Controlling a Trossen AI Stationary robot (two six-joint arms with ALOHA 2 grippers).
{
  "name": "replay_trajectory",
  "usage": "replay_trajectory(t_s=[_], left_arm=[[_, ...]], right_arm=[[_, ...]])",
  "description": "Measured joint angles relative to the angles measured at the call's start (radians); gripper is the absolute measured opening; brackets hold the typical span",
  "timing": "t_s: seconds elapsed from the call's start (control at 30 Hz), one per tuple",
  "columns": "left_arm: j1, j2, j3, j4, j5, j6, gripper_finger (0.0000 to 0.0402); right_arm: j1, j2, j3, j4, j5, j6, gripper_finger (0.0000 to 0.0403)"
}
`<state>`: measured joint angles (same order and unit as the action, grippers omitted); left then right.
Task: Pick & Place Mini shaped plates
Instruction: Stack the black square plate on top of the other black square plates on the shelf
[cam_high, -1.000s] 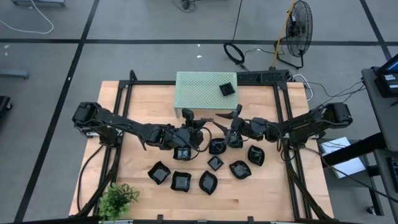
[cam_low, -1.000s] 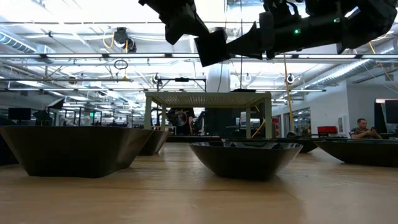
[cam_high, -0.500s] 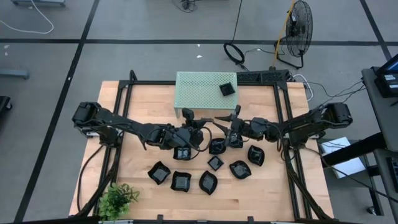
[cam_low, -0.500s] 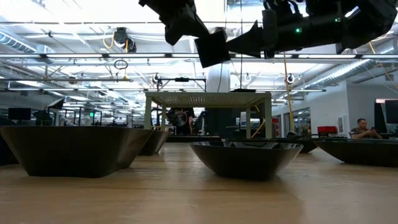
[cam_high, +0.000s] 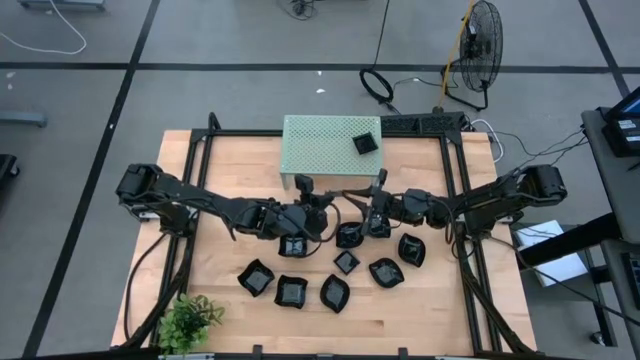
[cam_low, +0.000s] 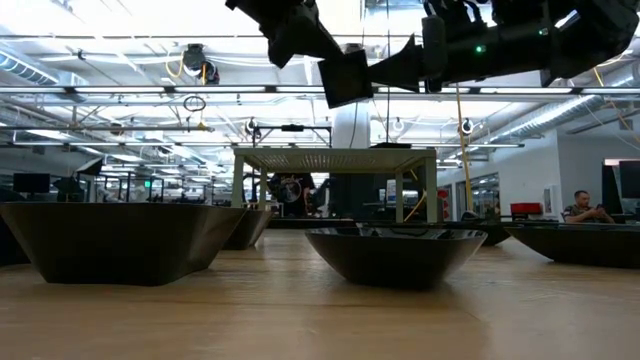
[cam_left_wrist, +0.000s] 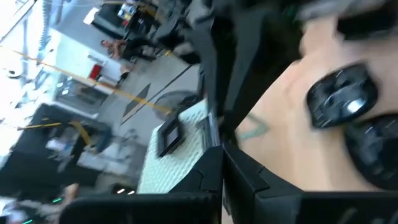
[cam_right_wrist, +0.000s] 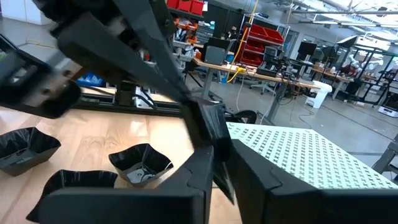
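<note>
Wood table (cam_high: 230, 180): pale top; both arms reach in from the sides and meet over its middle.
Green stand (cam_high: 320, 145): perforated metal, at the far edge; one black plate (cam_high: 365, 144) already sits on its right corner.
Arm pose: both stretched high and long, wrists nearly level, tips close together in front of the stand.
Loose plates (cam_high: 290, 291): about eight glossy black dishes spread on the wood, below the grippers and nearer.
Held plate (cam_low: 345, 78): square, carried edge-up, well above the table, between the two grippers.
Right gripper (cam_right_wrist: 219, 149): fingers pinching the plate's lower edge.
Left gripper (cam_high: 325, 203): tip at the same plate; whether it grips, cannot tell.
Handling, as I judge: light, stiff, slick glaze, chips if dropped; take by the raised rim, one finger inside, one outside.
</note>
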<state>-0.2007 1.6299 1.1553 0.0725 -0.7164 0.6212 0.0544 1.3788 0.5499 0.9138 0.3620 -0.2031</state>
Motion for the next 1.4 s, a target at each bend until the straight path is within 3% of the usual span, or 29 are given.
replay_trajectory(t_s=[0.13,0.33,0.6,0.83,0.97,1.07,1.2,1.4], left_arm=[[-0.001,0.0,0.0,0.043,0.095,-0.048,0.0022],[-0.006,0.0,0.0,0.13,0.277,-0.11,0.0016],[-0.071,-0.037,0.0,0.166,0.21,-0.138,0.005],[-0.177,-0.205,0.0,-0.1,0.023,-0.234,0.0101],[-0.198,-0.314,-0.003,-0.373,0.054,-0.422,0.0098],[-0.19,-0.376,-0.077,-0.435,0.108,-0.495,0.0091],[-0.162,-0.46,-0.277,-0.251,0.21,-0.447,0.0081],[-0.076,-0.612,-0.569,0.123,0.307,-0.314,0.006]], right_arm=[[0.0,0.0,0.0,0.0,-0.001,-0.013,0.0007],[0.0,0.0,0.0,-0.001,0.002,-0.026,0.0001],[0.0,0.0,0.0,-0.05,0.002,-0.026,0.0],[-0.001,0.0,0.0,-0.066,0.004,-0.012,0.0],[-0.018,-0.034,0.0,-0.074,0.003,0.043,0.0],[-0.046,-0.106,0.0,-0.118,0.003,0.097,0.0],[-0.103,-0.231,0.082,-0.381,0.009,0.161,0.0],[-0.235,-0.26,0.401,-0.935,-0.016,0.194,0.0]])
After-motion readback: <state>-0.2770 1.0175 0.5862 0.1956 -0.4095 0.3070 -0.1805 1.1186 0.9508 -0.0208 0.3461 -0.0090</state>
